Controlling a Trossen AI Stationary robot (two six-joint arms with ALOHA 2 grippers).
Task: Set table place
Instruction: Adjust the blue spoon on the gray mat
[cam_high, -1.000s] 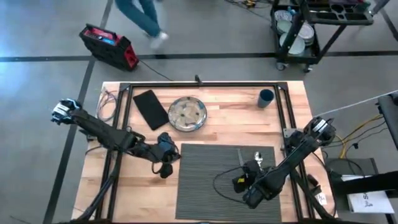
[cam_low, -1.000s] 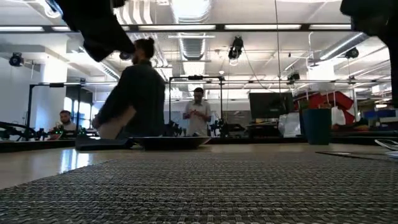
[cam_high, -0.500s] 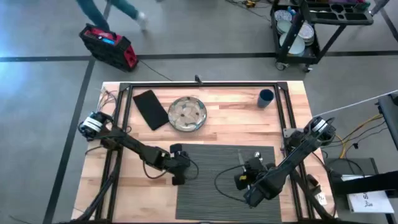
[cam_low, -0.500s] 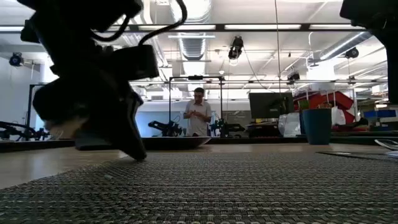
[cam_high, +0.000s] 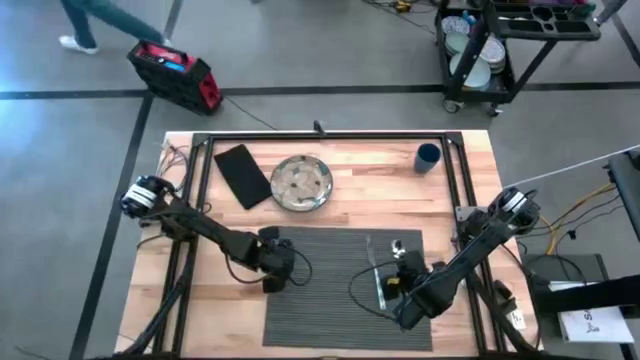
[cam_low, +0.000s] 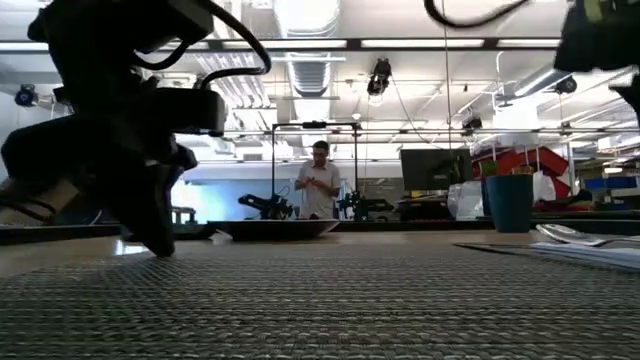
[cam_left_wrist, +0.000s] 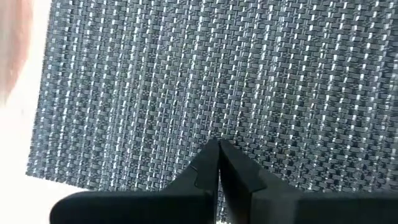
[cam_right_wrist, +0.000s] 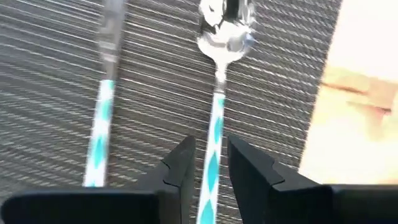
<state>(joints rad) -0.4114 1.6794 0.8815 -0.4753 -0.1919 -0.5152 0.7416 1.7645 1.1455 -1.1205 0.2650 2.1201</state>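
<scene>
High view: placemat (cam_high: 330, 285) lies on the near half of the table (cam_high: 380, 190); left gripper (cam_high: 275, 272) at its left edge, right gripper (cam_high: 395, 290) over its right part. Left wrist view: fingers pressed together, pressing down on the mat's weave. Right wrist view: fingers (cam_right_wrist: 180, 165) narrowly apart astride a spoon (cam_right_wrist: 217, 93), knife (cam_right_wrist: 102, 93) beside it.

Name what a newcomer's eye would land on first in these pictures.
The big dark grey ribbed placemat fills the near middle of the wooden table, with both arms bent over it. The left gripper presses down near its left edge, shut fingertips on top of the weave; the right gripper straddles a teal-handled spoon lying beside a matching knife near the mat's right side.
</scene>
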